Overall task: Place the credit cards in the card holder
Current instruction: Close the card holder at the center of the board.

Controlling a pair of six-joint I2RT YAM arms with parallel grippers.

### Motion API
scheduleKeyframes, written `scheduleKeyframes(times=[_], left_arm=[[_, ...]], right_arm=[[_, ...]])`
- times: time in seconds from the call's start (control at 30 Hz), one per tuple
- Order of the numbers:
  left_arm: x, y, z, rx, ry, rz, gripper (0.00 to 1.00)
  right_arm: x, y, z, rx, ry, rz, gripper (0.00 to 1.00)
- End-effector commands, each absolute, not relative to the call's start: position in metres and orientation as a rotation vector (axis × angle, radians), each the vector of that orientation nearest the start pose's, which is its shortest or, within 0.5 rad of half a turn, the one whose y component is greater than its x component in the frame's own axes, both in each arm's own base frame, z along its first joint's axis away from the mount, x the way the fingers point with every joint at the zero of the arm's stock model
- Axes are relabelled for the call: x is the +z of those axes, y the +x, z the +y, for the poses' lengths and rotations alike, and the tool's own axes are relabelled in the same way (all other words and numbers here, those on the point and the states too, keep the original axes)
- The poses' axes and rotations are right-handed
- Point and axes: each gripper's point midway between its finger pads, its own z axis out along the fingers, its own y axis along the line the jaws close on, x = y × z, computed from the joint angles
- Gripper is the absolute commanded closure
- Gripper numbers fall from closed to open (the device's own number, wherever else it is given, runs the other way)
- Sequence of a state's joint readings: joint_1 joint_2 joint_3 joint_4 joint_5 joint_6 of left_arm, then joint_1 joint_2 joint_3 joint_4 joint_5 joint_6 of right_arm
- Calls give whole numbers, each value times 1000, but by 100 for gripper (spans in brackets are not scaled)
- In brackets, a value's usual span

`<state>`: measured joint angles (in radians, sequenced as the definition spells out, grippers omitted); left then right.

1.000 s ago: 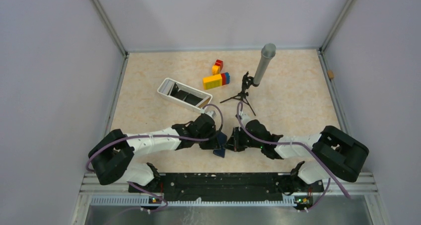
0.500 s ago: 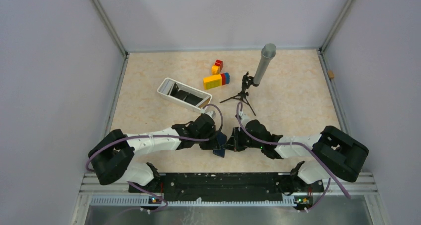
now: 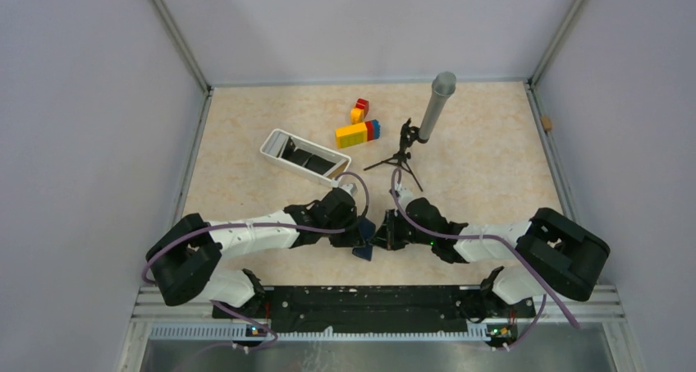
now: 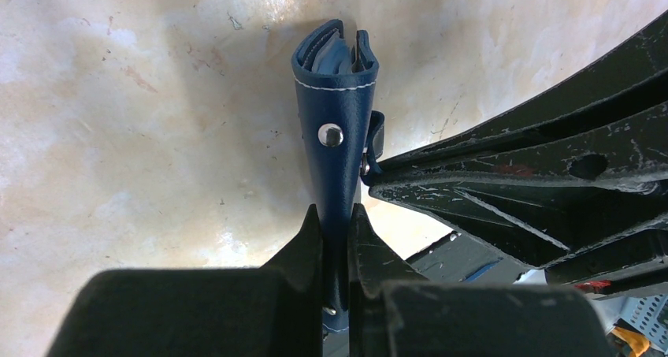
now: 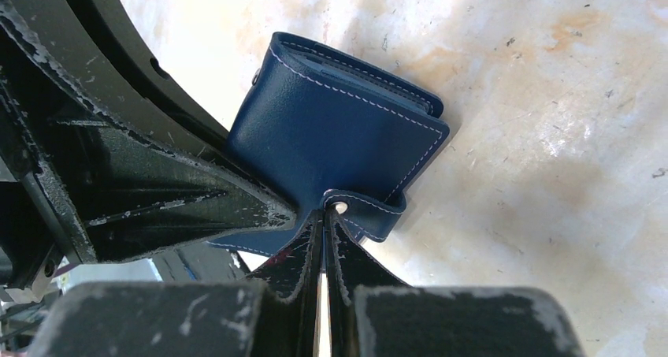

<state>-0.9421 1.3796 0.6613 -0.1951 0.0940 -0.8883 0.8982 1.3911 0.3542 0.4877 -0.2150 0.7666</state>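
Observation:
The card holder [image 4: 337,113], a navy wallet with white stitching, stands on edge and folded on the table [image 5: 551,97]. My left gripper [image 4: 336,215] is shut on its lower part. My right gripper [image 5: 324,212] is shut, its tips pressed against the snap strap [image 5: 370,211] at the holder's side. In the top view the two grippers meet at the card holder [image 3: 364,249] near the front middle. Dark credit cards [image 3: 299,153] lie in the white tray [image 3: 275,142] behind the left arm.
Coloured toy bricks [image 3: 357,131] and a smaller stack [image 3: 359,109] sit beyond the tray. A grey microphone on a black tripod [image 3: 427,117] stands at the back middle, just behind the right arm. Walls close in the table on three sides.

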Motion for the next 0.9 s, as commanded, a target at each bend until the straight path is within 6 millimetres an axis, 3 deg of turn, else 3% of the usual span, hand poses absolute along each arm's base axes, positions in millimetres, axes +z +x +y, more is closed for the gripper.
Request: scheduleKeyframes(times=[0.0,0.87], left_arm=[[31,139,-280,-739,153,2773,100],[29,138,-280,-738,157,2781,100]], right_arm=[[69,177,318,1181,-299,2217,100],[79,176,323,1224,-324,2175,100]])
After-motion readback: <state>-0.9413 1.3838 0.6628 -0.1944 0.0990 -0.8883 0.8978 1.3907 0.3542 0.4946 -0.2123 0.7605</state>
